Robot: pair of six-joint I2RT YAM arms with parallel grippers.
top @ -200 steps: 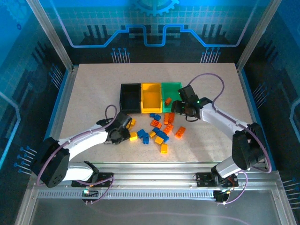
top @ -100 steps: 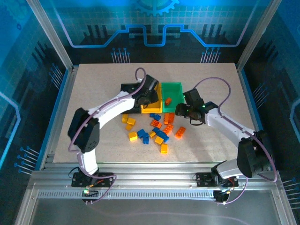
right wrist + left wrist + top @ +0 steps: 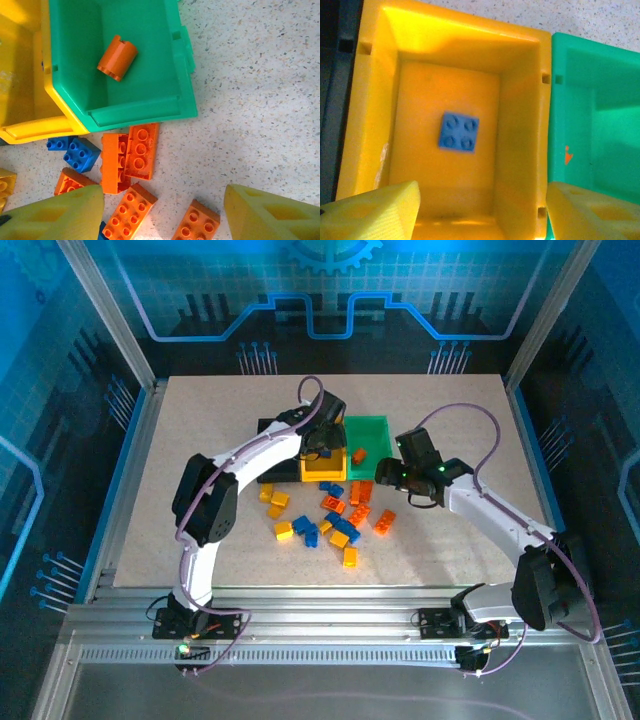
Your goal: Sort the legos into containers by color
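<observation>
We show the left gripper (image 3: 480, 210) spread empty over a blue studded plastic brick (image 3: 459, 131) in the yellow plastic bin (image 3: 520, 125), the right gripper (image 3: 162, 215) likewise over orange studded bricks (image 3: 130, 155) that we judge light, slick, best pinched across flat sides.

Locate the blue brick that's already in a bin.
In the left wrist view, the blue brick lies flat on the floor of the yellow bin, with the green bin adjoining at the picture's right.

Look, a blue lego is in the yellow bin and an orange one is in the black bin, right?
No: the orange lego sits in the green bin, not the black, as the right wrist view shows. The blue lego is in the yellow bin.
</observation>
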